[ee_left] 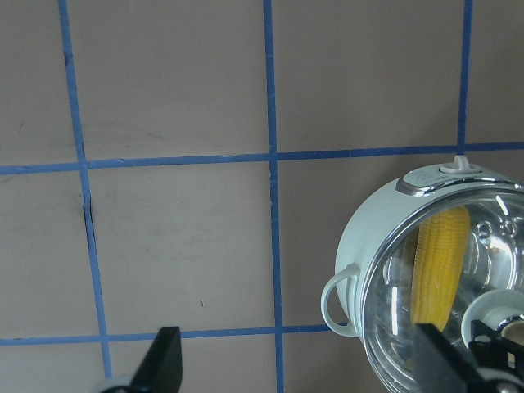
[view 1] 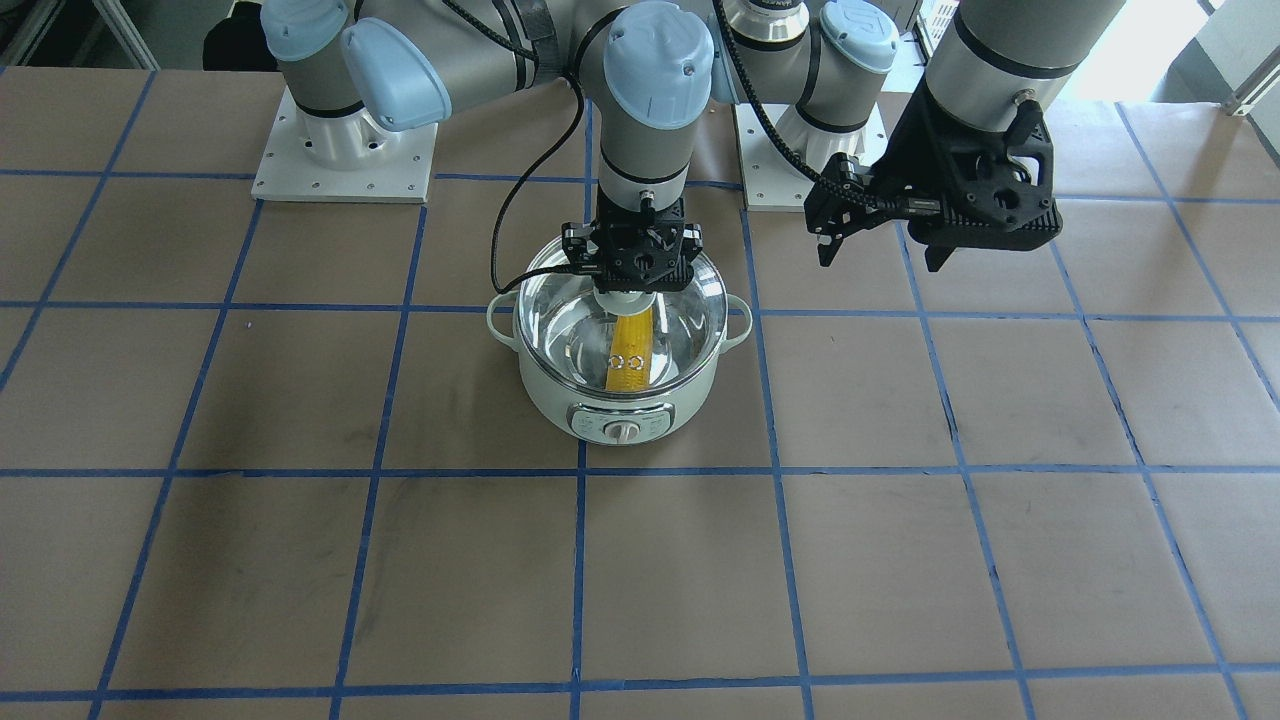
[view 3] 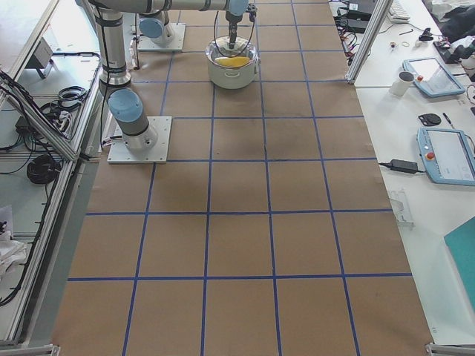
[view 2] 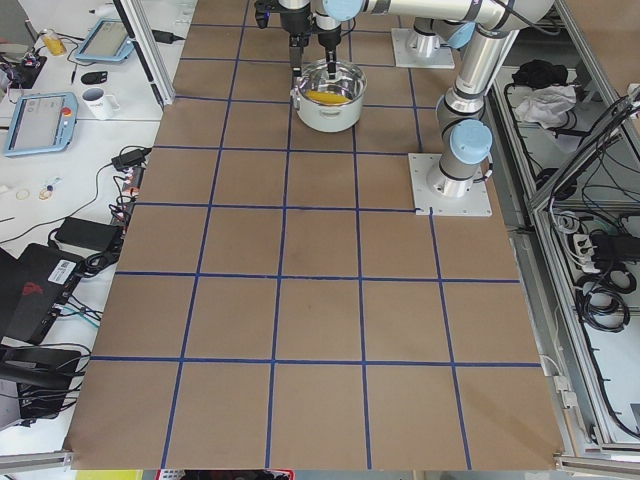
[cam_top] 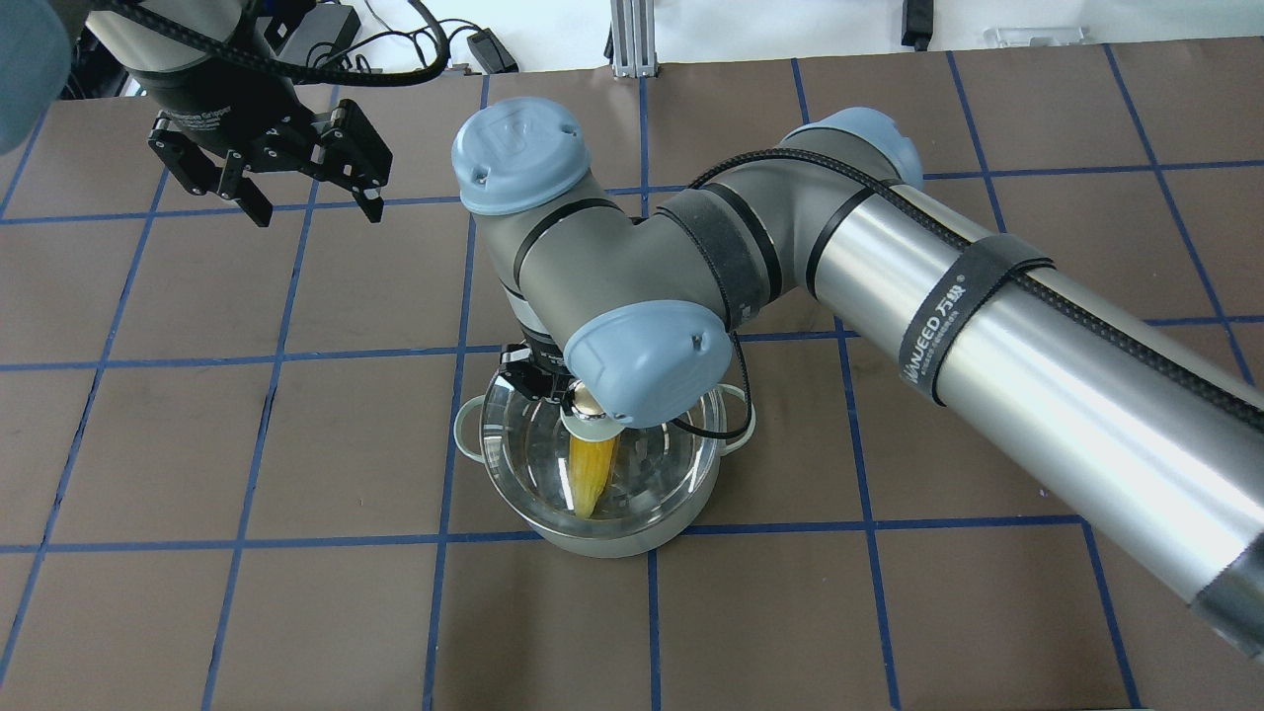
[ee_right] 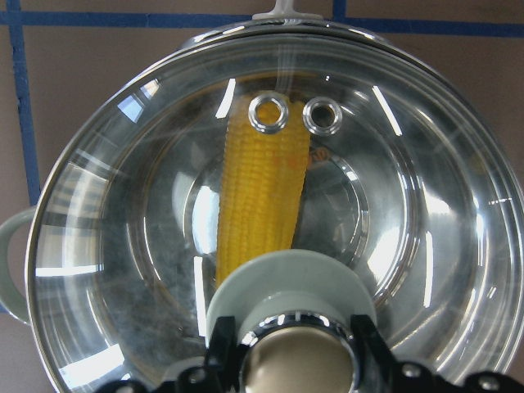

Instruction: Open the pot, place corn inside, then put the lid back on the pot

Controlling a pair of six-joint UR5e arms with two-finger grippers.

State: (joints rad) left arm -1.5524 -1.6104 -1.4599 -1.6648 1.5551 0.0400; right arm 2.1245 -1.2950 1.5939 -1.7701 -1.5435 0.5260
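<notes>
The lid point(ee_right: 409, 213) sat on the pot point(view 1: 560, 395), covering the single corn point(ee_right: 258, 205) that lay in the steel bowl. Being glass, it was probably weighty, slick and breakable, and its one knob point(ee_right: 282, 286) looked the only sound hold. The right gripper point(ee_right: 293, 348) was closed around that knob. The left gripper point(cam_top: 316, 202) hung spread wide and empty, well apart. There was one pot, one lid and two vent holes.
</notes>
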